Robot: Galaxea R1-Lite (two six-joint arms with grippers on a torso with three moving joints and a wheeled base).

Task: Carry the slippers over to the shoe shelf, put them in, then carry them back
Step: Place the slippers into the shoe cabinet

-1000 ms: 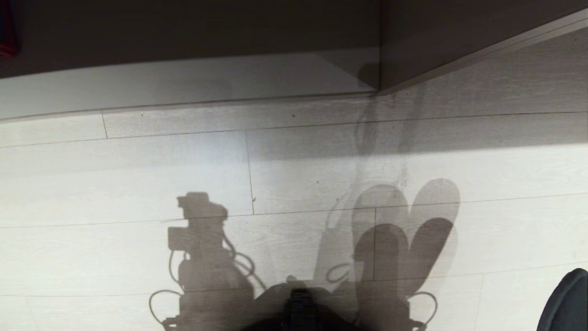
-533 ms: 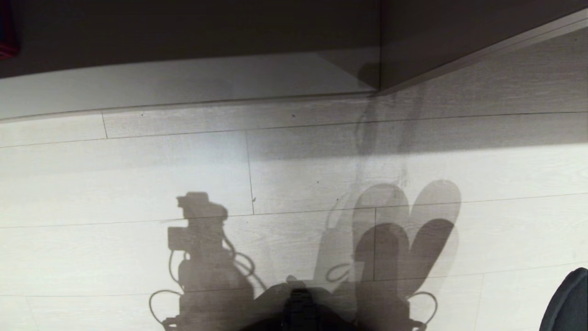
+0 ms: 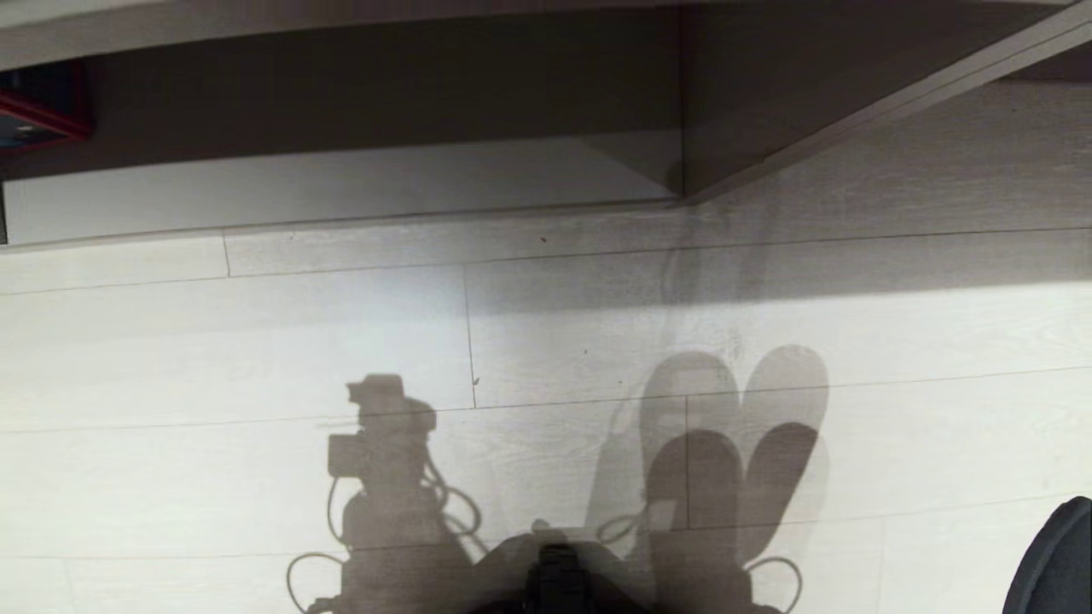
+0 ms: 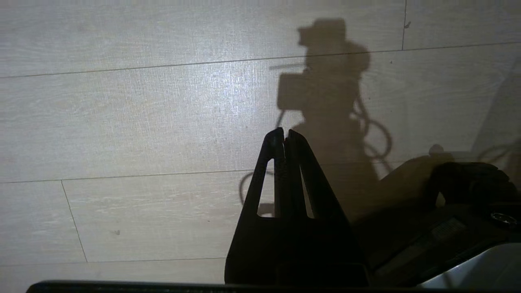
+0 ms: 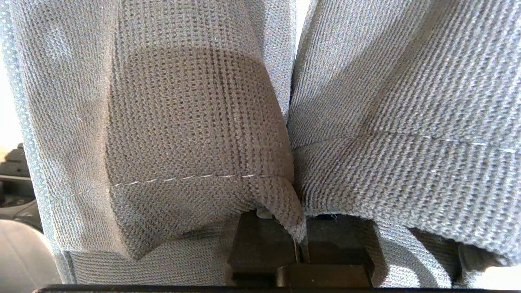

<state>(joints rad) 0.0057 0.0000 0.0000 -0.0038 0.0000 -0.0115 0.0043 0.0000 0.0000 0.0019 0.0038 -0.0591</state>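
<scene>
Our right gripper [image 5: 299,244] pinches the 2 slippers [image 5: 195,122] by their inner edges, so both hang together, facing the shoe shelf [image 3: 341,183] just ahead across the floor [image 3: 213,341]. Our left gripper [image 4: 285,140] hangs empty, fingers pressed together, pointing downward.

Head camera down; wrists floorward, close

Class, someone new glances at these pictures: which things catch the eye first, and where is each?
The grey knitted slippers fill the right wrist view, pinched side by side in the right claw. In the head view, their double shadow falls on the pale floor before the shoe shelf. The left claw hangs shut above bare boards.
</scene>
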